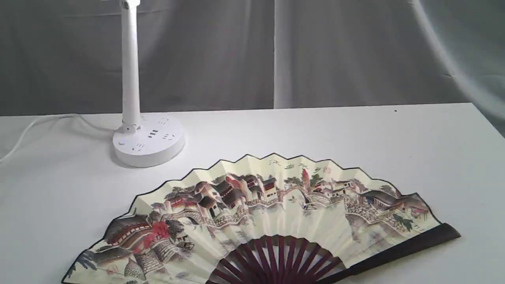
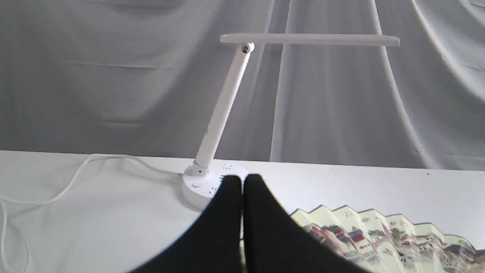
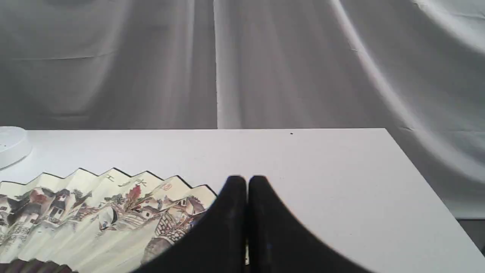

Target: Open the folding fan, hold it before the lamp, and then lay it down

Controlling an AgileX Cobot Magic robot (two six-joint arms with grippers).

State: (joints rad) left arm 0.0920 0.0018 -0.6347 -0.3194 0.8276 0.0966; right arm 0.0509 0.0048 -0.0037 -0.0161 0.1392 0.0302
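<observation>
Exterior view: we find the fan fully spread and lying flat on the white table. It fills the lower centre of the frame, painted side up, with its dark ribs running off the bottom edge. The lamp stands in the upper left, behind the fan and apart from it, and its cord trails off the left edge. Neither arm appears in this view. In the wrist views the left gripper and the right gripper each show black fingers pressed together with nothing between them, and neither touches the fan as far as we can see. We judge the opening done and the fan laid down. Whether it was held before the lamp these pictures cannot show. If that step is complete, nothing remains; otherwise the fan must be lifted and presented.
</observation>
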